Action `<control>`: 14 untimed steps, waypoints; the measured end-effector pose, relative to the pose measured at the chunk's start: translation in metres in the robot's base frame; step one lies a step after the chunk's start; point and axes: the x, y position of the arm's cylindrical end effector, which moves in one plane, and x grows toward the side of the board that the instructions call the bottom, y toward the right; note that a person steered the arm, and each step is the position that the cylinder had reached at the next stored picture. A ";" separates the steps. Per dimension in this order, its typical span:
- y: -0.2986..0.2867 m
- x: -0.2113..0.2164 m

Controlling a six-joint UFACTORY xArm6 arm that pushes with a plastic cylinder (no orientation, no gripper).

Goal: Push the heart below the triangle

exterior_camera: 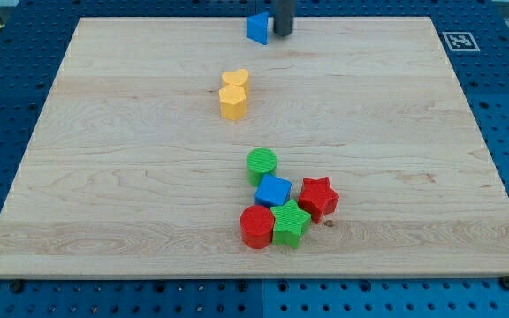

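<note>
Near edge of the wooden board [104,221]: a tight cluster of a red cylinder [256,227], green star [290,224], red star [318,197], blue cube [273,191] and green cylinder [262,164], all touching or nearly so. None belong to the task.

Mid-board, toward the view's top: the yellow heart [235,80] sits touching a yellow hexagonal block [232,102] just below it (the two read almost as one piece).

Far edge: the blue triangle [256,27], with my tip [283,34] just beside it on the view's right. The rod is a plain pusher, with nothing to open or close and nothing held.

Risks, as I judge them: the tip is so close to the triangle that any leftward start would knock the reference block. The heart may also drag its yellow neighbour along.

Materials: pale grained wood, smooth; blocks look ribbed, matte plastic with flat tops, and should slide readily.
</note>
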 end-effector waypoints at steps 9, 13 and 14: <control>-0.106 0.154; -0.089 0.113; -0.084 0.106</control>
